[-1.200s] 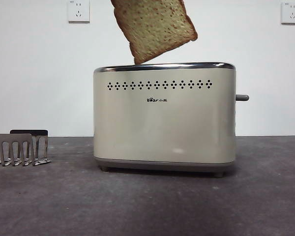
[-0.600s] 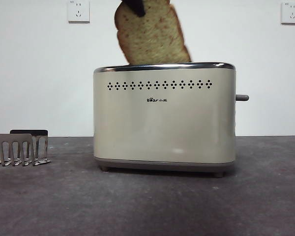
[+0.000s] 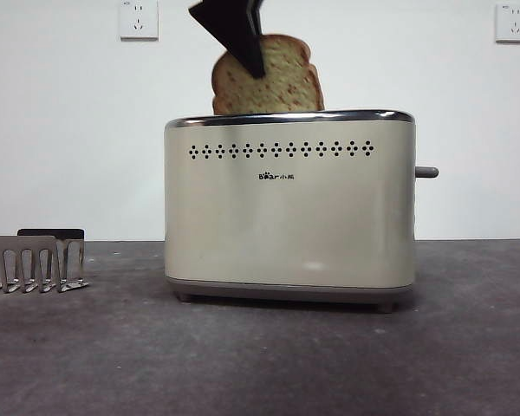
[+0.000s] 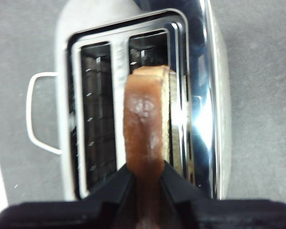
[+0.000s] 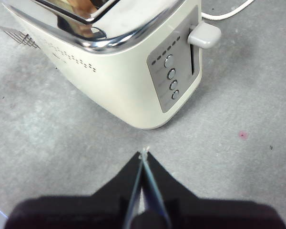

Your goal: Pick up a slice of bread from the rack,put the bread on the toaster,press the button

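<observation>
Since a second ago your slice of bread (image 3: 273,82) has swung upright and dropped, its lower edge now inside the toaster (image 3: 290,208) near the counter's middle. Your left gripper (image 4: 145,174) pinches its crust from above, long axis along the slot. Lower straight; the slot walls sit close. Your right gripper (image 5: 144,155), jaws together, waits nearest the button (image 5: 204,35).

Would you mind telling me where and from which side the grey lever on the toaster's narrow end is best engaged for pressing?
Take the lever on its top face, coming from above. It sticks out sideways from the narrow end of the toaster, over a vertical slot, so I would judge it travels downward. The right pincer, shut and waiting beside that end, seems best placed, since the left pincer holds the slice of bread.
</observation>
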### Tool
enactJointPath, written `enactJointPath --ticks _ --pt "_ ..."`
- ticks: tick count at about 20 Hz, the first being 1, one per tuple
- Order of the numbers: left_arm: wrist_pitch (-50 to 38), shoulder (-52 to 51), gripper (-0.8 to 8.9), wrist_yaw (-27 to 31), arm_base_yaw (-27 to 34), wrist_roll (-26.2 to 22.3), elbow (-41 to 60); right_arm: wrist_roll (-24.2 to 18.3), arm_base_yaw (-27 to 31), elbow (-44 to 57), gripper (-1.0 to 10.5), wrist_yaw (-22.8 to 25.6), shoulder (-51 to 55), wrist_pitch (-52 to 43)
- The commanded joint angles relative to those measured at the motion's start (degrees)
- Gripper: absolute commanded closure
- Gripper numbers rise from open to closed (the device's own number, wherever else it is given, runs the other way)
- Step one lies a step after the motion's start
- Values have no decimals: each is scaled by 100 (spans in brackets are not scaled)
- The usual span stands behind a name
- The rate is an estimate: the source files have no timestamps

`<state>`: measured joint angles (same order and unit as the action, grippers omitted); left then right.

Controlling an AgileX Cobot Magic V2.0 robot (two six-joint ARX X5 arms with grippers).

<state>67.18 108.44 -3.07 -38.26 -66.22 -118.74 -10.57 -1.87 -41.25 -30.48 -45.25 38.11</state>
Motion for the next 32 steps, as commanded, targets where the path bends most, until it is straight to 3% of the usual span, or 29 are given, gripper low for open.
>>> enactJointPath --ticks 1,10,13,14,16,17,22,24,26,28,30,32 --pt "-166 129 823 13 -72 -46 13 -63 -4 -26 954 -22 0 -2" --pt "-256 407 823 13 -208 24 13 -63 -4 -26 954 -20 -2 -2" --pt "-354 393 805 13 -258 345 13 -63 -4 -26 954 -22 -2 -2" --pt "-374 393 738 13 -258 450 13 -63 -4 -26 954 -22 -2 -2" --pt "-393 393 451 11 -254 535 13 -66 -4 -26 954 -22 -2 -2" --pt "-463 393 358 11 -254 645 13 -66 -4 -26 954 -20 -2 -2" --pt "-680 33 334 13 -256 1150 13 -66 -4 -26 954 -20 -2 -33" --pt "-546 -341 334 13 -254 1602 13 15 -4 -26 954 -20 -2 -77" --pt "-330 -802 334 13 -262 1969 13 243 -4 -26 953 -20 -9 -83" --pt "-46 -1285 334 15 -299 2321 13 857 -4 -28 950 -24 -68 -243" --pt "385 -1722 339 11 -389 3082 13 1838 2 -31 950 -87 -195 -678" --pt "734 -2098 343 9 -461 4070 13 2428 7 -70 950 -424 -431 -1187"
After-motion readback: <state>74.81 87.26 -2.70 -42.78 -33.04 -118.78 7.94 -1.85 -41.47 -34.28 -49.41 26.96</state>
